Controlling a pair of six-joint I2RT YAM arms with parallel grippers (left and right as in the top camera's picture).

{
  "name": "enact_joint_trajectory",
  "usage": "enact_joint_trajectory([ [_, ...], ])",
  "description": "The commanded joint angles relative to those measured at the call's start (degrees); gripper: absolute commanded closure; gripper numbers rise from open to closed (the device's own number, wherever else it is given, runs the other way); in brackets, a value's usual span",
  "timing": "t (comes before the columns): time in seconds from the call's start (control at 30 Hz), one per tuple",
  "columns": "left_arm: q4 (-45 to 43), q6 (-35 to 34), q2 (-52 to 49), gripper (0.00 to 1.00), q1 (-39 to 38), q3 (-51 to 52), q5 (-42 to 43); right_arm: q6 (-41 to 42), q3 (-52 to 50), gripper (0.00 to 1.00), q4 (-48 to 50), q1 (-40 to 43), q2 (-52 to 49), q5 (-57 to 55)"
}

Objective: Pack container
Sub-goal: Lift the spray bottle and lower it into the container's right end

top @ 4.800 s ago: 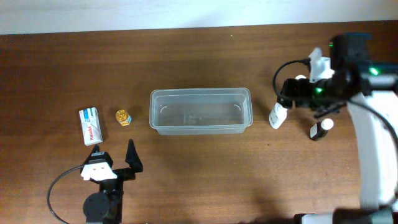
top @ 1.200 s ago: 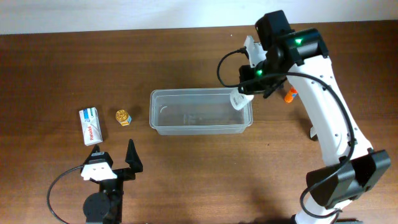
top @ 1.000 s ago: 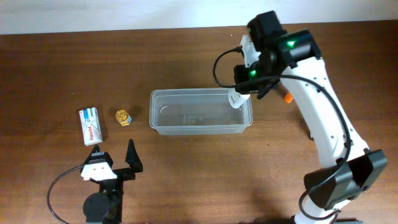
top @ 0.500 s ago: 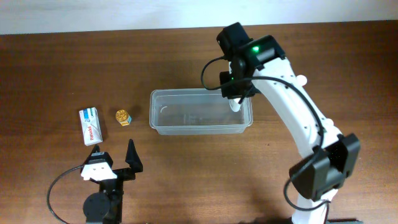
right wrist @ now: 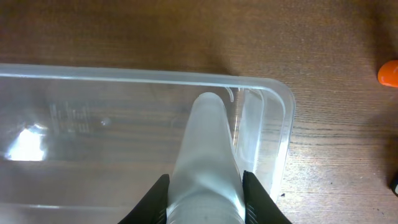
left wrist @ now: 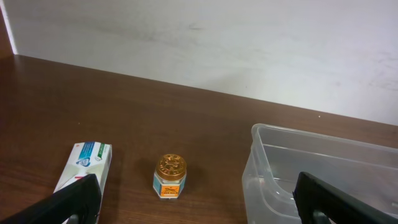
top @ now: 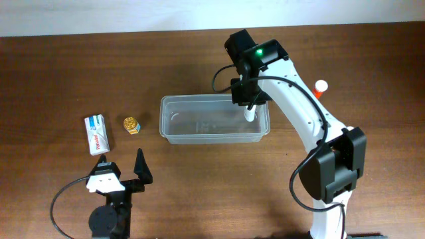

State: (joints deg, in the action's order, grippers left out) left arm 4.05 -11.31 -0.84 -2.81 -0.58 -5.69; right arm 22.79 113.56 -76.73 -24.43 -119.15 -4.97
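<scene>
container (top: 199,98) sits mid table (top: 199,179), looks empty so far. right fingers (right wrist: 256,199) are pinching a white bottle (right wrist: 206,155) over its right end, not dropped in yet. left fingers (left wrist: 71,200) spread wide, holding nothing. box (top: 97,133) and little jar (top: 131,125) left to pack.

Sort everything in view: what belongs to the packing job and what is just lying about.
In the job: container; white bottle; right gripper clamping that bottle.
Lying about, untouched: white-and-blue box; gold-lidded jar; white-capped orange item. Likely packed later.
</scene>
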Motion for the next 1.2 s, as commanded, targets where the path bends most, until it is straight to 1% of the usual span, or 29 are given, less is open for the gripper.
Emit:
enact_joint_trajectory([
  [0.0, 0.3, 1.1, 0.5, 0.01, 0.3, 0.1, 0.8, 1.6, -0.2, 0.82, 0.7, -0.3, -0.5, -1.8],
  [0.3, 0.3, 1.1, 0.5, 0.01, 0.3, 0.1, 0.8, 1.7, -7.0, 0.82, 6.2, -0.2, -0.5, -1.8],
  [0.67, 0.3, 1.1, 0.5, 0.01, 0.3, 0.1, 0.8, 1.7, -12.1, 0.82, 10.4, 1.2, -0.5, -2.5],
  [1.0, 0.3, 1.1, 0.5, 0.01, 0.3, 0.1, 0.8, 1.5, -13.3, 0.82, 11.7, 3.5, -0.5, -2.4],
  [1.1, 0.3, 1.1, 0.5, 0.01, 0.3, 0.1, 0.8, 1.1, -13.3, 0.7, 11.7, 3.5, -0.5, -2.4],
  [1.17, 0.3, 1.1, 0.5, 0.01, 0.3, 0.1, 0.8, 1.1, -13.3, 0.66, 11.7, 3.5, -0.5, -2.4],
])
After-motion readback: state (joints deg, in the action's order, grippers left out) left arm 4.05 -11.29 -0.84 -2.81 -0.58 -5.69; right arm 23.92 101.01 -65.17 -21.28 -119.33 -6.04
